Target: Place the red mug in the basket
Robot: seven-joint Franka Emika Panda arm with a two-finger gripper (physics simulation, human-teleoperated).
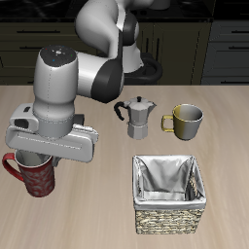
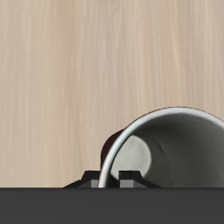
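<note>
Red mug (image 1: 37, 175) stands upright at the table's (image 1: 107, 209) left side, well apart from the basket (image 1: 168, 195). Exterior view hides the gripper (image 1: 34, 156) fingers; I cannot tell their state. Wrist view shows the pale inside of the mug (image 2: 175, 149).

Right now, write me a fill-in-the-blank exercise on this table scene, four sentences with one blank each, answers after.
1. The basket is lined with shiny silver-grey fabric and holds ____ mugs.
2. The arm's wrist hangs directly above the ____ mug.
3. The metal moka pot stands between the arm and the ____ mug.
4. In the wrist view, the inside of the mug below the gripper is pale ____.

Missing words: no; red; olive-yellow; grey-white
</note>
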